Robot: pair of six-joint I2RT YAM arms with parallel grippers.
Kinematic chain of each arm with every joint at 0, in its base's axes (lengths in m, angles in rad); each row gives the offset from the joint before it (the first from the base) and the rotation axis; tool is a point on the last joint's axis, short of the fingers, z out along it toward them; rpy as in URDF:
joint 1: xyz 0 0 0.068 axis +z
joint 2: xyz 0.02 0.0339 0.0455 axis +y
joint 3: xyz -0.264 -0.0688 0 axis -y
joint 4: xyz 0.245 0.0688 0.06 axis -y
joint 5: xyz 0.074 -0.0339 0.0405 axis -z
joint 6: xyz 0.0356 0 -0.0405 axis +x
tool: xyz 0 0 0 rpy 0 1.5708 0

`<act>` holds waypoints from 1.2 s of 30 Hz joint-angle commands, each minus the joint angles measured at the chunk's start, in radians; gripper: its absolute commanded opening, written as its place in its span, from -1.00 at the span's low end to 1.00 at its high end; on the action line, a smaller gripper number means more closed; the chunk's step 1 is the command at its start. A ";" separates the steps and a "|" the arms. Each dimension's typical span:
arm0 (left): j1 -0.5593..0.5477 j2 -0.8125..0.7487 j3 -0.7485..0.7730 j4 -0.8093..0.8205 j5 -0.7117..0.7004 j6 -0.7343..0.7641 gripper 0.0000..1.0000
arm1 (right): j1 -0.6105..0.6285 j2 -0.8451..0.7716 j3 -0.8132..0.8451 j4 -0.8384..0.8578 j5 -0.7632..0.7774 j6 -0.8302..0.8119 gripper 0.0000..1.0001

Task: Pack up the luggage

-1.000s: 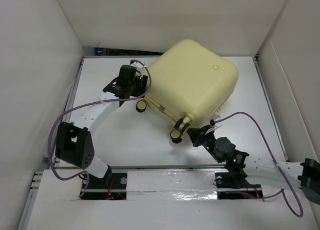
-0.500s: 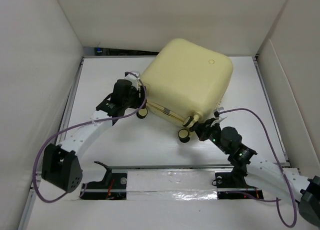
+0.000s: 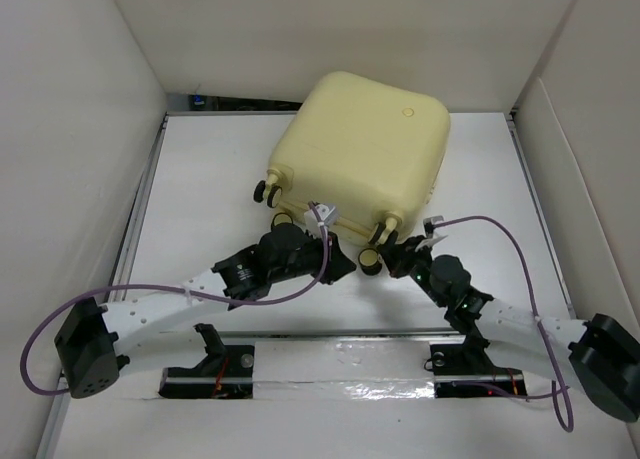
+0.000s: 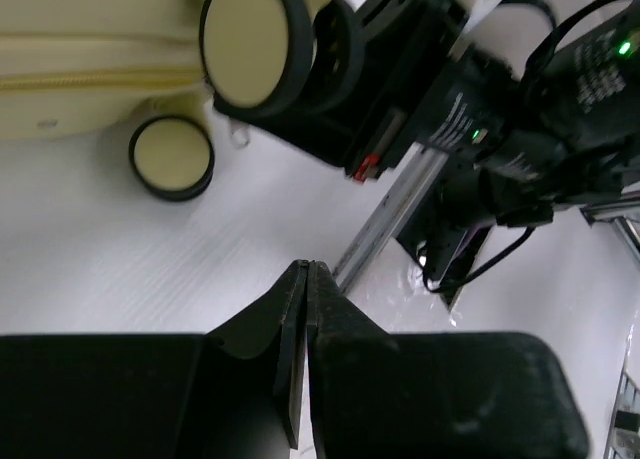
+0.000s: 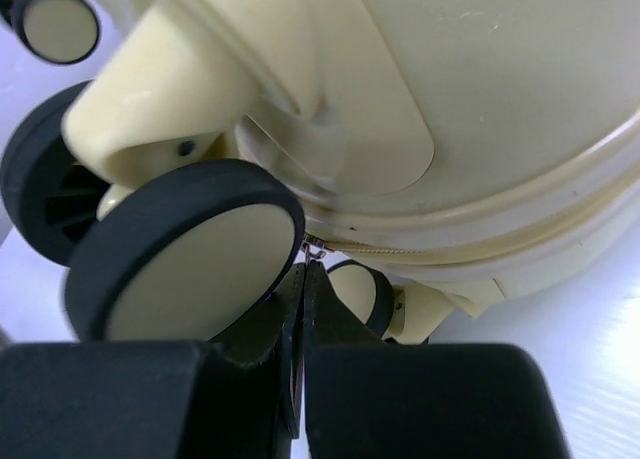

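The luggage (image 3: 355, 144) lies zipped shut on the white tabletop (image 3: 200, 179), toward the far middle, with its wheeled end turned to me. My left hand (image 4: 305, 271) is pressed fully closed, its fingers flat against each other with nothing between them. It is well above the tabletop just on my side of the wheels, with a cream-faced wheel (image 4: 172, 157) ahead and my right arm (image 4: 480, 129) crossing close in front. My right hand (image 5: 302, 271) is likewise closed tight, its tips tucked under the luggage's near right corner, beside a big wheel (image 5: 190, 269) and just below the zipper seam (image 5: 420, 247). A small metal pull (image 5: 315, 243) sits at the tips; I cannot tell whether I am pinching it.
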 commanded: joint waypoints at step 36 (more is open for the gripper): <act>0.016 0.220 0.176 0.204 -0.097 0.057 0.01 | 0.075 0.284 0.123 0.346 0.211 0.007 -0.53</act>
